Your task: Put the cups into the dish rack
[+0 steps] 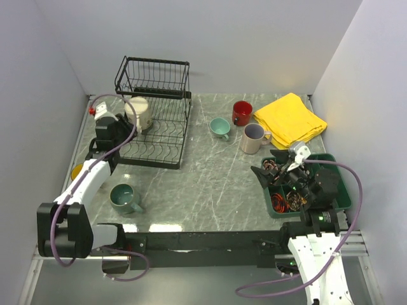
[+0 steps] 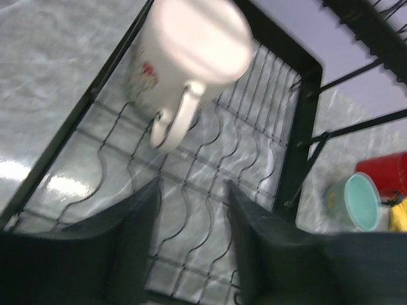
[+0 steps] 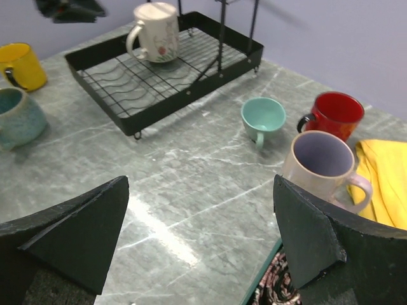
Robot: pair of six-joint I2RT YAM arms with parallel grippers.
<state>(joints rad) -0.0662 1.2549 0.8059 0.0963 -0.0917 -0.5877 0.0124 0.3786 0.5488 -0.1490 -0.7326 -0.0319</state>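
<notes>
The left arm reaches up along the worktop's left edge. Its end effector [image 2: 192, 185] hangs over the near half of the rack [image 1: 152, 163], fingers apart with only the wire base between them, gripping nothing. The right arm is folded at the near right corner, and its end effector [image 3: 200, 184] is spread wide above the green tray [image 1: 343, 197], also empty.

The cream mug [image 1: 140, 113] stands mouth-down in the rack at the far left corner, its handle toward the left end effector. The other mugs sit on the worktop. The grey-green mug [image 1: 125, 198] is by the near edge at left. The teal mug [image 1: 220, 128], red mug [image 1: 241, 112] and beige mug [image 1: 253, 138], lilac inside, are grouped right of the rack beside a yellow cloth [image 1: 289, 119].

The yellow mug [image 1: 76, 170] at the left edge is mostly hidden behind the left arm in the top view. The left wrist view is blurred, but the red print on the cream mug can still be made out.
</notes>
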